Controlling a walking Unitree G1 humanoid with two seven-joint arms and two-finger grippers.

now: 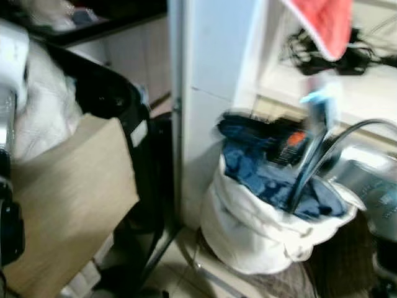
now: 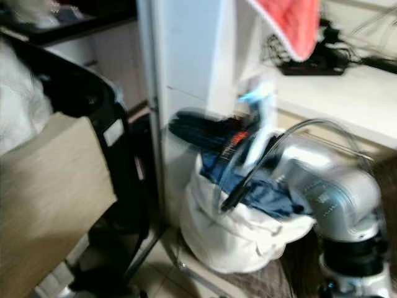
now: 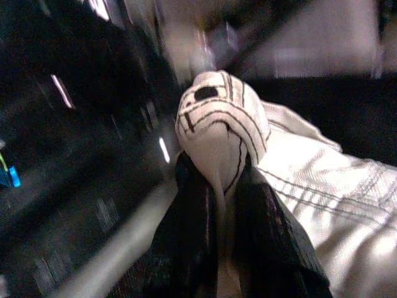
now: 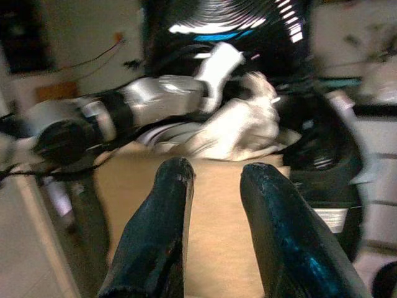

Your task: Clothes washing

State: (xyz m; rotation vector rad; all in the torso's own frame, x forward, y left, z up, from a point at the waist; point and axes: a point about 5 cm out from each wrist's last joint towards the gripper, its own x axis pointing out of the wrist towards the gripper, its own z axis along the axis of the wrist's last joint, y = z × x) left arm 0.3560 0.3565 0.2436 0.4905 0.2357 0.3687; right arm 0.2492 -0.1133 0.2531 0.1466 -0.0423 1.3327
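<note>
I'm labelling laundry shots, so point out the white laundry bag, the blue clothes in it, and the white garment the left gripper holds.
white laundry bag [image 1: 248, 239], left eye view, on its bulging front side.
blue clothes [image 1: 260, 174], left eye view, on the heap's middle.
white garment [image 3: 217, 130], left wrist view, on the bunched fold.

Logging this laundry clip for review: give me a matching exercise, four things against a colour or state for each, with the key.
Things:
1. left gripper
2. right gripper
3. laundry bag
4. hanging cloth

States:
A. red
B. white, with blue clothes inside
C. shut on a white garment
D. fingers apart, holding nothing

Pairs: 1-C, 2-D, 3-B, 4-A
</note>
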